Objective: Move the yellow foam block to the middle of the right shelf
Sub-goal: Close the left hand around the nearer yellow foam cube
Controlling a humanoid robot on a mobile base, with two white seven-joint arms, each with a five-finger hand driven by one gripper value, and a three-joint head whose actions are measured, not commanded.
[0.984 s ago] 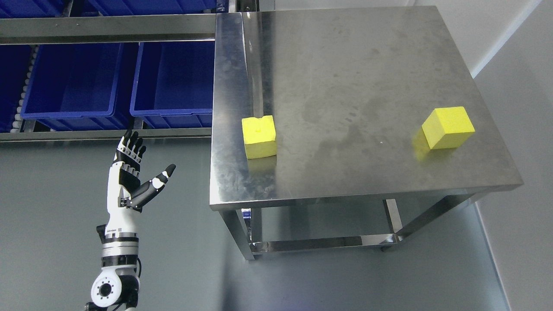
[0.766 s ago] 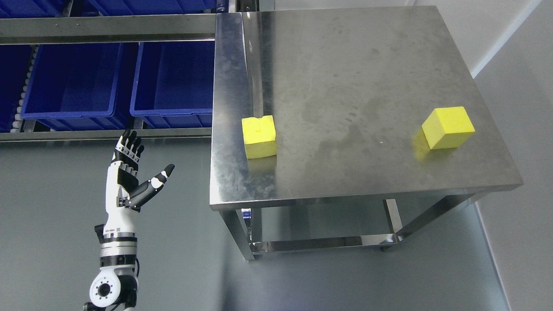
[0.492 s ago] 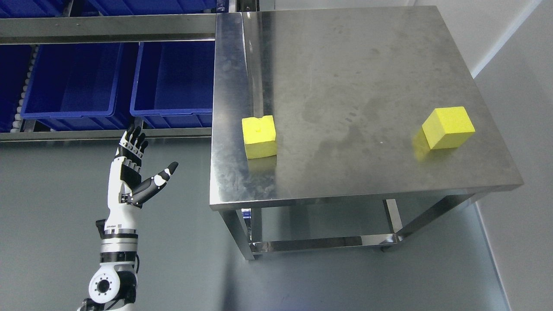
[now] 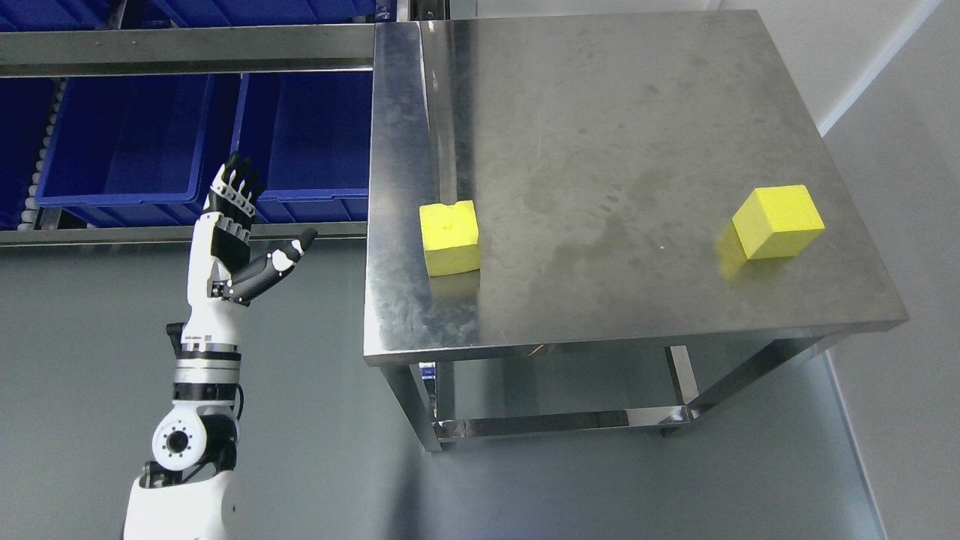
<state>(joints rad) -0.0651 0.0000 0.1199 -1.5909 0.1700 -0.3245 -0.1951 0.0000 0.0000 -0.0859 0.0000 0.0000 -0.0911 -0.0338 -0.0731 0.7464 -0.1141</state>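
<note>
Two yellow foam blocks sit on the steel table (image 4: 615, 112). One yellow block (image 4: 449, 237) is near the table's left edge, the other yellow block (image 4: 778, 221) near its right edge. My left hand (image 4: 259, 221) is raised over the floor to the left of the table, well apart from the nearer block. Its fingers are spread, the thumb pointing right, and it holds nothing. The right arm is out of view.
A metal shelf rack (image 4: 187, 49) at the upper left holds blue bins (image 4: 127, 142), just behind my raised hand. Grey floor lies beneath the hand. A white wall (image 4: 900, 150) runs along the right side of the table.
My left arm has risen and moved forward, so the open hand now stands in front of the shelf's lower rail and the blue bins. The blocks have not moved.
</note>
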